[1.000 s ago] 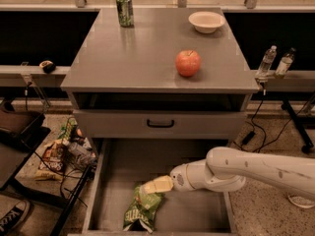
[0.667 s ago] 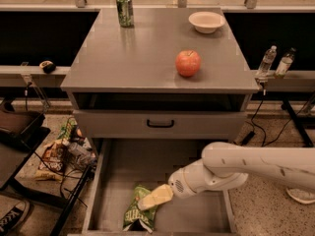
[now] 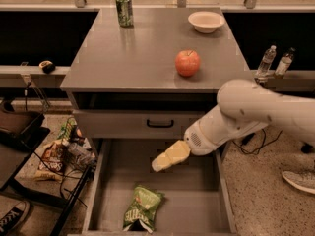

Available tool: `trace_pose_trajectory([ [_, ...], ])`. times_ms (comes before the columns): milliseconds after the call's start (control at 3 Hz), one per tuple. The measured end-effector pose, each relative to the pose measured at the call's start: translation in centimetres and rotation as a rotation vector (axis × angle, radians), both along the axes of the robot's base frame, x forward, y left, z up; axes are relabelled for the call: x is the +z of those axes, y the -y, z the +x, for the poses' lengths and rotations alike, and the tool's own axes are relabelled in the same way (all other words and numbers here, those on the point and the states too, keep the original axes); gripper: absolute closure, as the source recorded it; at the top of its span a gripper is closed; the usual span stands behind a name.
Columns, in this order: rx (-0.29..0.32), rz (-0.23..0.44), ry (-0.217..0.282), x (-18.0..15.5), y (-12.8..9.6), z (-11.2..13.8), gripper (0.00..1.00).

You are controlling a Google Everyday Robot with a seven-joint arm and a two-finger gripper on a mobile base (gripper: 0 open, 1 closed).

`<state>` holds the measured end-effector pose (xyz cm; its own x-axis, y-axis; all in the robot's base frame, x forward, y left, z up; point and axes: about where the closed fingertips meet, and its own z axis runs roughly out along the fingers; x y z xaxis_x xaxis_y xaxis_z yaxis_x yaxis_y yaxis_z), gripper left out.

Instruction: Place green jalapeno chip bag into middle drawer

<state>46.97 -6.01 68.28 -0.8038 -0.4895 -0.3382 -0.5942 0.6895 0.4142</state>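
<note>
Gripper point(image 3: 170, 156) hangs over the middle drawer point(image 3: 193, 203), up near its back end, just below and a bit right of the black handle point(image 3: 160, 124) on the closed drawer front above. It carries nothing; can't tell if it's open or shut. The arm comes in from the right, its white wrist over the drawer's right wall.

The green jalapeno chip bag point(image 3: 142, 208) lies flat on the drawer floor, below and slightly left of the gripper, well apart from it, w/ its lower end close to the drawer's front edge. There's bare floor on both sides of the bag: some to the left wall, more to the right wall. Bare floor also runs btwn the bag's top end and the gripper.

Above the gripper, the cabinet top point(image 3: 138, 53) holds an apple point(image 3: 187, 63) near its front edge, a soda can point(image 3: 124, 9) at back left and a bowl point(image 3: 206, 21) at back right. Far left of the gripper, outside the drawer wall, loose snack bags point(image 3: 51, 159) and cables clutter the room floor.
</note>
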Motion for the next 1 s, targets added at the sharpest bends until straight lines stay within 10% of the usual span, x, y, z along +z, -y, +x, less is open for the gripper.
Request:
trace_pose_trajectory([
  [333,0.023,0.011,0.032,9.7,2.9,-0.1,0.0],
  [1000,0.095,0.022,-0.031,16.1,4.4,-2.9,0.0],
])
